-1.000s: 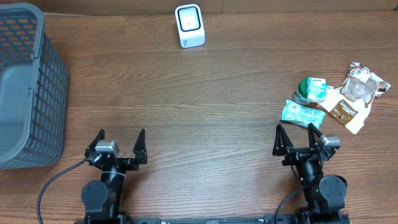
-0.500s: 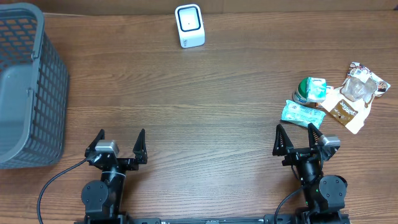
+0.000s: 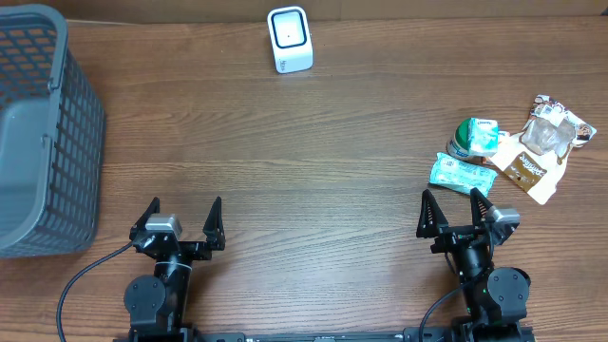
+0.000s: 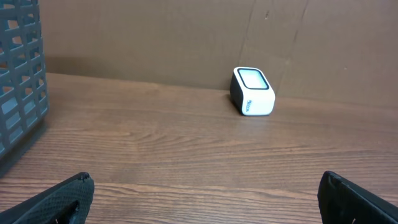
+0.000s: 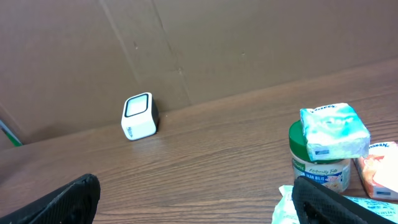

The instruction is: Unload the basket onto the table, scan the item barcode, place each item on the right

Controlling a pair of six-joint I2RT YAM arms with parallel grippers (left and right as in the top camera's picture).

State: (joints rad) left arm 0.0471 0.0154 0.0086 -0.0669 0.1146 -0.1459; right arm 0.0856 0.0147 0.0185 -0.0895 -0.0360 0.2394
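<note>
A white barcode scanner (image 3: pixel 289 39) stands at the table's far edge; it also shows as a white scanner (image 4: pixel 252 91) and a scanner (image 5: pixel 139 116) in the wrist views. A pile of items lies at the right: a teal packet (image 3: pixel 463 173), a green-lidded tub (image 3: pixel 463 142) with a pale tissue pack (image 5: pixel 333 131) on top, a brown pouch (image 3: pixel 528 169) and a clear wrapped snack (image 3: pixel 554 127). My left gripper (image 3: pixel 180 222) stands open near the front left. My right gripper (image 3: pixel 452 213) stands open just in front of the teal packet. Neither holds anything.
A large grey mesh basket (image 3: pixel 43 128) fills the left edge of the table. A cardboard wall (image 4: pixel 186 37) runs behind the scanner. Bare wood lies between the two arms and the scanner.
</note>
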